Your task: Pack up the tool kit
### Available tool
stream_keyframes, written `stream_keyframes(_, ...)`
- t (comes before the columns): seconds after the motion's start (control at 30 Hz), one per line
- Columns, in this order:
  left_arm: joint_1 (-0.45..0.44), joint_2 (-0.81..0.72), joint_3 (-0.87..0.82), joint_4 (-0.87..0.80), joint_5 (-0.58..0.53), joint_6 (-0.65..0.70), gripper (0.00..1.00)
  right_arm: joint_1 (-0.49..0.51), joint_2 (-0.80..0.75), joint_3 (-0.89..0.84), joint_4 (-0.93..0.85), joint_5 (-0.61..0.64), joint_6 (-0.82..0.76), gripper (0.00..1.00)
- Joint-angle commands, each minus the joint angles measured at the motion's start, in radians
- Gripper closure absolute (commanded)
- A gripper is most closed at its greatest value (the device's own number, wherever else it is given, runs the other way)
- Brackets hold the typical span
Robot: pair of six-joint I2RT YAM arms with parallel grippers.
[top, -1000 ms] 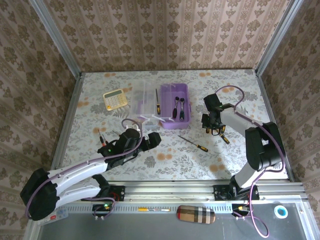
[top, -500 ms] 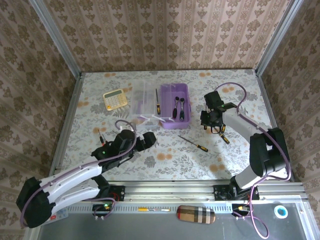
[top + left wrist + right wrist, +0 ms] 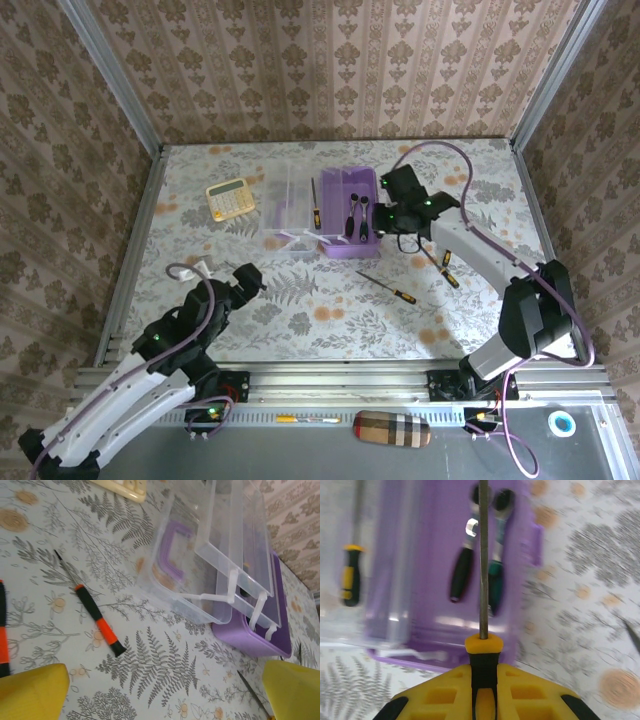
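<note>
Now the right hand holds a screwdriver over the open purple box.
Its yellow fingers are clamped on the tool's black-and-yellow handle, and the shaft points out above the box, which sits mid-back on the surface with its clear lid folded out to the left. Two ratchet wrenches lie inside, and a yellow-handled screwdriver rests in the clear part just beside them. The left hand hangs wide and holds nothing, near the front left and well apart from the box. A black-orange screwdriver lies on the surface below it. Three more screwdrivers lie near the box's right front, and a yellow calculator sits left of the lid.
</note>
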Motion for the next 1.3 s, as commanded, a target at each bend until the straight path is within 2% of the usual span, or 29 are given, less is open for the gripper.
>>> stream_keyframes(0.0, 0.011, -0.049, -0.024, -0.090, -0.035, -0.033, 0.00, 0.052, 0.085, 0.100, -0.015, -0.020, 0.021, 0.83)
stream_keyframes(0.2, 0.012, -0.037, -0.036, -0.090, -0.003, -0.052, 0.00, 0.105, 0.231, 0.249, -0.008, -0.049, 0.037, 0.83)
stream_keyframes(0.53, 0.012, 0.023, -0.024, -0.050, 0.035, -0.023, 0.00, 0.116, 0.433, 0.432, -0.036, -0.095, 0.039, 0.83)
stream_keyframes(1.27, 0.017, 0.051, -0.022, -0.018, 0.051, -0.009, 0.00, 0.115, 0.552, 0.524, -0.056, -0.118, 0.059, 0.81)
